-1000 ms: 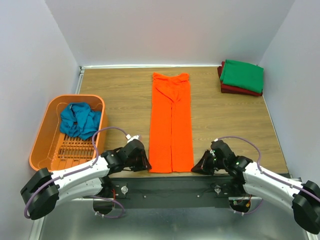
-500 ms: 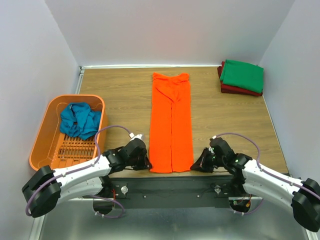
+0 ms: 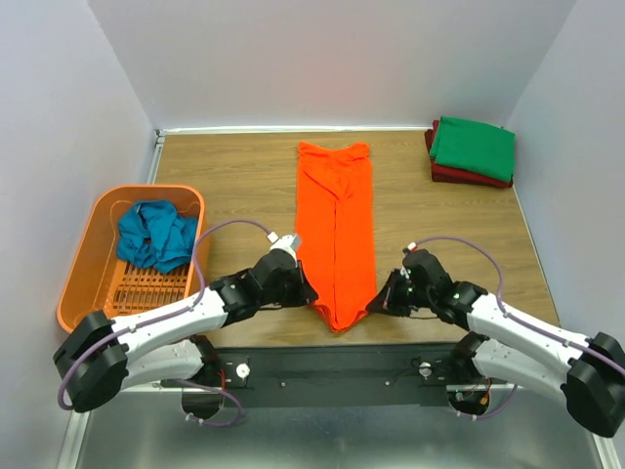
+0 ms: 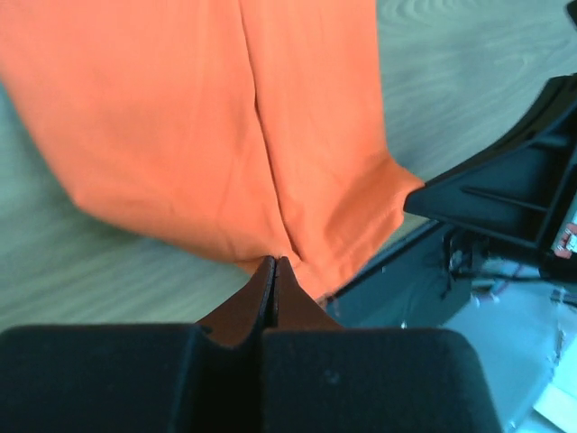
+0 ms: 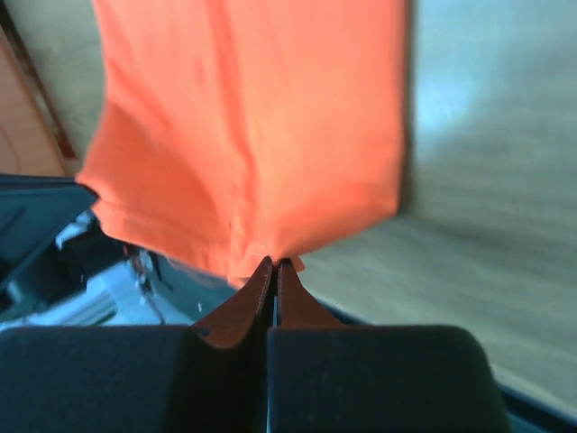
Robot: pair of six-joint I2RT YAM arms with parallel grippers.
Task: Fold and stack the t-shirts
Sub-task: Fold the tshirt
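The wooden counter point(image 3: 244, 176) carries everything. Down its middle lies the bright orange t-shirt point(image 3: 337, 215), folded lengthwise into 1 long strip, collar end toward the far wall. Its near end is gathered and hangs in a sagging point between the 2 arms, while the far part lies flat on the wood.

At the left stands an orange plastic basket point(image 3: 88, 264), with the teal-blue t-shirt point(image 3: 154, 234) crumpled in its far half. In the far right corner the green t-shirt point(image 3: 474, 147) lies folded on top of the dark red t-shirt point(image 3: 469, 178), which seems folded too, though only its edge shows.

The left pincer point(image 3: 310, 294) is clamped on the left near corner of the orange hem. In the left wrist view its fingers point(image 4: 261, 293) are pressed together with cloth pinched at the tips. The right pincer point(image 3: 375, 305) likewise grips the right near corner, its fingers point(image 5: 287, 293) closed tight on the hem.
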